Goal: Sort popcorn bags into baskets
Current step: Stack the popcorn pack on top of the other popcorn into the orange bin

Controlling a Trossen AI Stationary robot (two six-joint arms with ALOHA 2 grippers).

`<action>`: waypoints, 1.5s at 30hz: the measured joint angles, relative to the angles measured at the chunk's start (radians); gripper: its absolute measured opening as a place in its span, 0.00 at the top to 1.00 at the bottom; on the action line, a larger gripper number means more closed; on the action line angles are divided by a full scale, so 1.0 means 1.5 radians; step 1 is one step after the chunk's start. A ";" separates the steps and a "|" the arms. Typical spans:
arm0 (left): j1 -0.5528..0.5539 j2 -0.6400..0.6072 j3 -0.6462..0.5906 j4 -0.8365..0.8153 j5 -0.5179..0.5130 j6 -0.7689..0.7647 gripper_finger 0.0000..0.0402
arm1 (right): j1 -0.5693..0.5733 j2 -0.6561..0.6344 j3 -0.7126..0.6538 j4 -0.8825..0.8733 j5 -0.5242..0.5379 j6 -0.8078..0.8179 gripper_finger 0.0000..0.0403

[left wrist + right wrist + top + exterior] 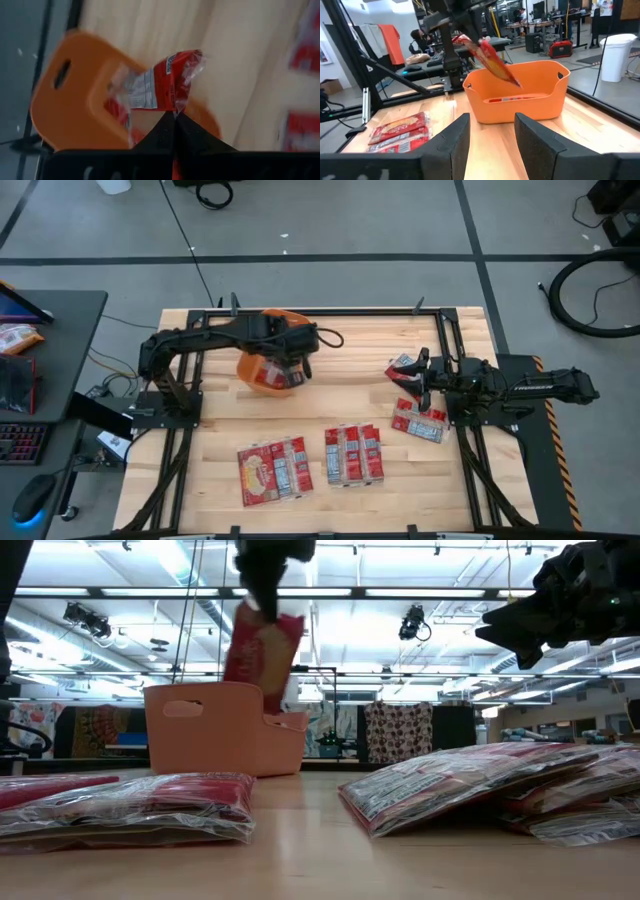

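Note:
The orange basket (262, 368) stands near the table's far edge; it also shows as the basket (225, 725), (75, 105), (520, 95). My left gripper (295, 350) is over it, shut on a red popcorn bag (262, 650), (160, 82), (492, 60). A red packet (512, 99) lies inside the basket. My right gripper (415, 380), (492, 135) hangs open above the table's right side, between two bags (403, 365), (418, 420) that lie flat. Other bags lie flat near the table's near edge (272, 470), (352, 455). My left gripper (175, 120) pinches the bag by one end edge (176, 107) between its two shut fingers, coming from above. The bag hangs tilted below the fingers, lifted clear of the table, with its lower end (275, 700) about level with the basket's rim, over the opening.
Bags lie flat in the low view's foreground (130, 805), (470, 785). Black frame rails (180, 460), (470, 470) run along the table's left and right sides. Bare wood (340, 395) lies between the basket and the near bags. People and workbenches show in the room beyond.

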 joint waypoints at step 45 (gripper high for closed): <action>0.073 0.056 -0.001 -0.123 0.106 0.264 0.72 | 0.000 0.003 0.000 -0.026 -0.040 0.045 0.60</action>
